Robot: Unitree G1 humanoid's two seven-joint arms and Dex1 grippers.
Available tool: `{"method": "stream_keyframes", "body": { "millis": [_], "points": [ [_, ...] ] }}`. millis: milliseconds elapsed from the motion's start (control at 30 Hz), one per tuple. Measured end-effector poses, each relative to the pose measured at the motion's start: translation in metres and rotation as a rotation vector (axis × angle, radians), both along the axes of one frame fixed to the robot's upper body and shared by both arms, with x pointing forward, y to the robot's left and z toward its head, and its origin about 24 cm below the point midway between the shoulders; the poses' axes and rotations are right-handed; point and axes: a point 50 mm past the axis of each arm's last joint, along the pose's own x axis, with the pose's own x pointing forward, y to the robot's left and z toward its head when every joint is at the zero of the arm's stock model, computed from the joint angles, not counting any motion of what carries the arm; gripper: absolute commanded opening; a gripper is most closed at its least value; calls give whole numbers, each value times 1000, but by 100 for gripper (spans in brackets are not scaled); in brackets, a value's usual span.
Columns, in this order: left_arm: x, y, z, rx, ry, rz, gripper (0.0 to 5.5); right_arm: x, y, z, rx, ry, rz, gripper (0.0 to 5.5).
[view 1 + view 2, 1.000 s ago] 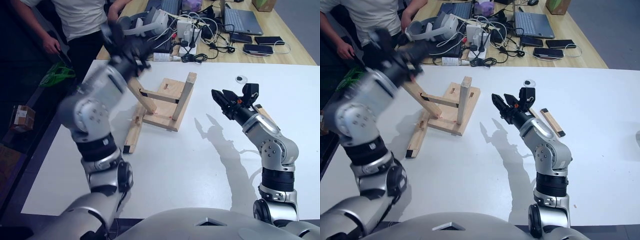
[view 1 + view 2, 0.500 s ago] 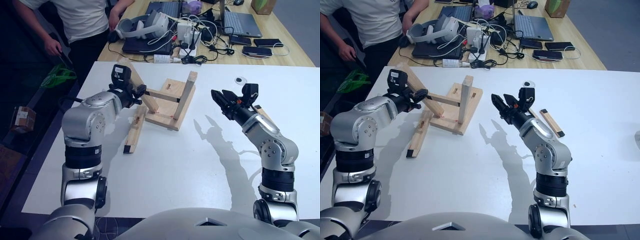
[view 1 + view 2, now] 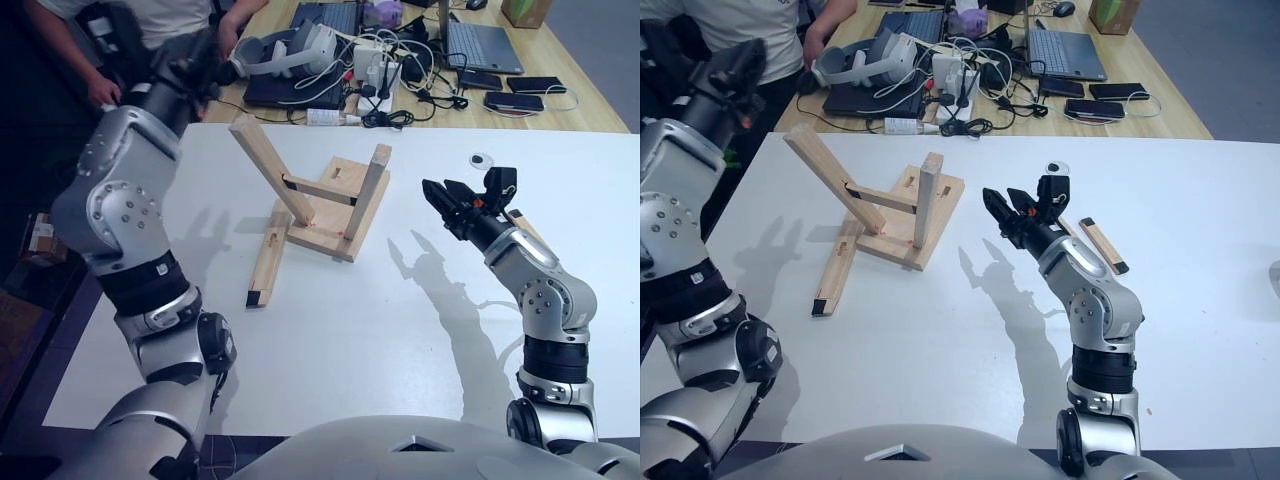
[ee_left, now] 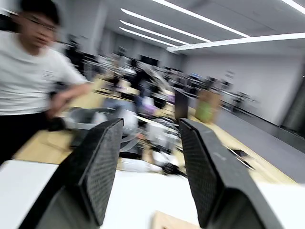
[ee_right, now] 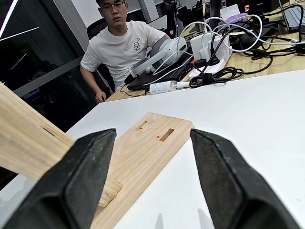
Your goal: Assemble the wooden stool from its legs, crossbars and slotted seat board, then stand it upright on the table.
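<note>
Hovering high over the far left corner of the white table [image 3: 350, 330], the left gripper [image 4: 150, 128] is up near the person standing there, its two black ribbed fingers [image 4: 100, 162] parted partway with nothing between them.

Over on the right, the right gripper [image 3: 467, 192] hangs well above the tabletop, pointed toward the stool parts. Its dark fingers [image 5: 81, 181] are parted too, and they hold nothing.

And here's the stool, half built, sitting between the two arms at the far middle of the table. The pale slotted seat board [image 3: 335, 215] lies flat, two small slots showing in its top face. One square wooden leg [image 3: 372, 190] stands upright at the board's edge. A second, longer pale leg [image 3: 272, 168] leans away to the left at a steep tilt, its lower end down by the board. A short wooden crossbar [image 3: 320, 190] with dark ends bridges the two legs.

Just left of the board, a loose wooden leg with a black tip [image 3: 265, 262] lies flat on the table, touching the board's corner or nearly so. Another loose wooden piece with black ends [image 3: 1105, 245] lies flat behind the right arm. A small round disc [image 3: 483, 157] sits farther back on that side.
</note>
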Motion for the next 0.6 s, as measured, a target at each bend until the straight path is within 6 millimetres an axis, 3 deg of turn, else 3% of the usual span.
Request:
{"method": "stream_keyframes", "body": {
  "millis": [67, 133, 200, 267, 367, 433, 600],
  "points": [
    [5, 25, -35, 140, 178, 177, 215, 0, 1, 0, -1, 1, 5, 295],
    [8, 19, -57, 196, 264, 166, 215, -1, 4, -1, 0, 4, 10, 295],
    [7, -8, -91, 208, 376, 43, 215, -4, 9, -3, 6, 11, 26, 295],
    [-1, -52, -118, 170, 445, -135, 215, -7, 14, -6, 13, 23, 30, 295],
    [-15, -88, -115, 191, 429, -261, 215, -8, 14, -7, 6, 31, 10, 295],
    [-26, -101, -119, 196, 455, -309, 215, -7, 6, -8, -13, 32, -29, 295],
    [-33, -88, -126, 194, 529, -225, 215, -7, 8, -8, -11, 36, -41, 295]
  ]
}}
